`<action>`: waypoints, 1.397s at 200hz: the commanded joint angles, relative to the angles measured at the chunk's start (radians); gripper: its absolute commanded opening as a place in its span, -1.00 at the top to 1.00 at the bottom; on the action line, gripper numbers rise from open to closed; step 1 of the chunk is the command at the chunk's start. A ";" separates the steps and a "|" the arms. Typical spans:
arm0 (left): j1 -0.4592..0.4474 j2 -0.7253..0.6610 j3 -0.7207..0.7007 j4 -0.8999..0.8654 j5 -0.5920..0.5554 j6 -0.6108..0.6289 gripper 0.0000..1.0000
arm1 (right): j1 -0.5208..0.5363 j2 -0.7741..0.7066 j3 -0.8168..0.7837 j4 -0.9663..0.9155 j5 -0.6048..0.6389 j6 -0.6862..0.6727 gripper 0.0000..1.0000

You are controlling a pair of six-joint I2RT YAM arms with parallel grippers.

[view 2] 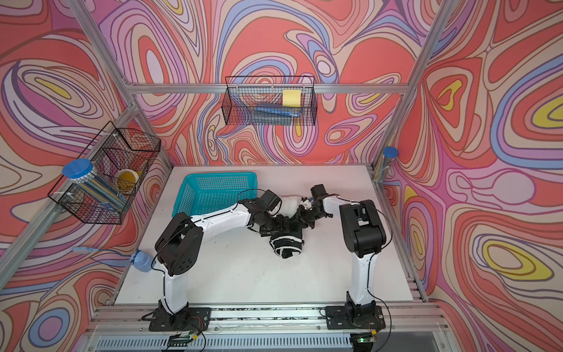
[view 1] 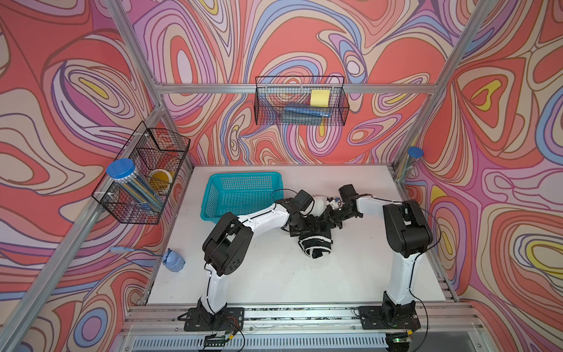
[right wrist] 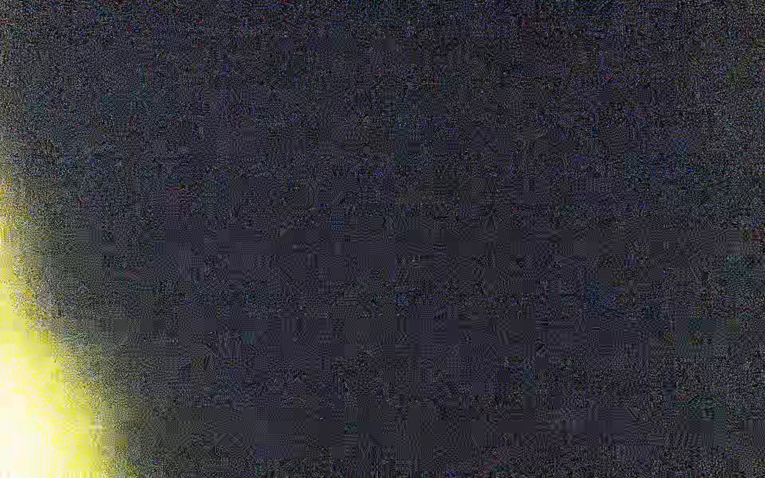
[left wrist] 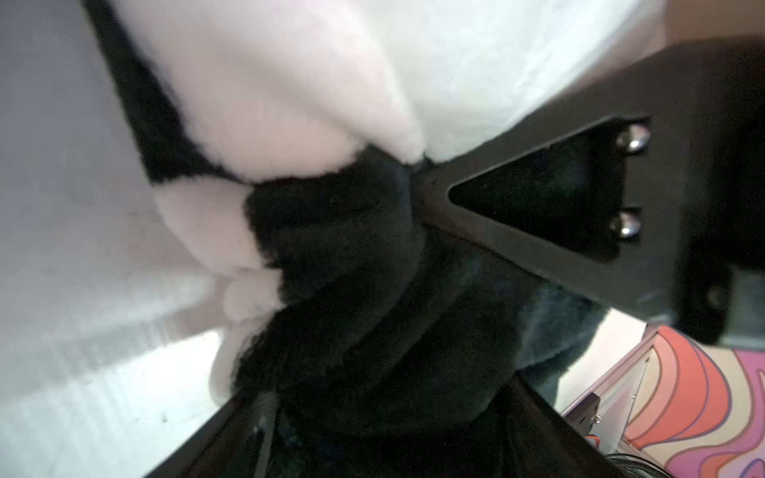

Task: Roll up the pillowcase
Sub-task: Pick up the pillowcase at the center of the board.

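Pillowcase [view 1: 315,247]: bunched into a short, thick roll on the white desk [view 1: 274,274], mid-desk, directly under both sets of fingers. In both top views a black end with white edging pokes out from under the fingers toward the arm bases. A white bulge shows on their far side. Layers look uneven.

Left fingers [left wrist: 509,248]: down on the roll. The left wrist view has them standing wide apart with black and white plush filling the gap. One finger lies against the cloth. Squeezing or only straddling: cannot tell.

Right fingers [view 1: 332,215]: on the roll just beside the left fingers, coming in from the opposite side. They are lost among dark cloth and dark hardware, so I cannot tell whether they are spread or pinching. The right wrist view gives only dark grain and a yellow glare at one edge.

Teal plastic basket [view 1: 243,176]: on the desk beyond the left fingers, on the side away from the right fingers, near the roll but apart from it.

Black wire basket [view 1: 300,123]: on the back wall, well beyond both sets of fingers.
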State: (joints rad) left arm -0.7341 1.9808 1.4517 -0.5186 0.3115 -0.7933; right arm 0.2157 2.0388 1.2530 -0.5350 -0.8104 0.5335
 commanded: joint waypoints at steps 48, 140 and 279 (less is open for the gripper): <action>0.004 -0.151 -0.131 -0.016 -0.092 0.038 -0.98 | 0.030 0.095 -0.009 -0.171 0.201 -0.030 1.00; 0.038 -0.022 -0.297 0.404 0.081 -0.025 -0.89 | 0.044 0.109 0.025 -0.198 0.196 -0.032 1.00; 0.050 -0.070 -0.084 0.550 0.151 0.031 1.00 | 0.091 -0.155 -0.048 -0.043 -0.042 0.122 1.00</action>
State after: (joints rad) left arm -0.6819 1.9942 1.2438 -0.0570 0.5350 -0.8722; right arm 0.2314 1.9602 1.2163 -0.4820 -0.7490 0.5964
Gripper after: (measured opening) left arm 0.161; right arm 0.203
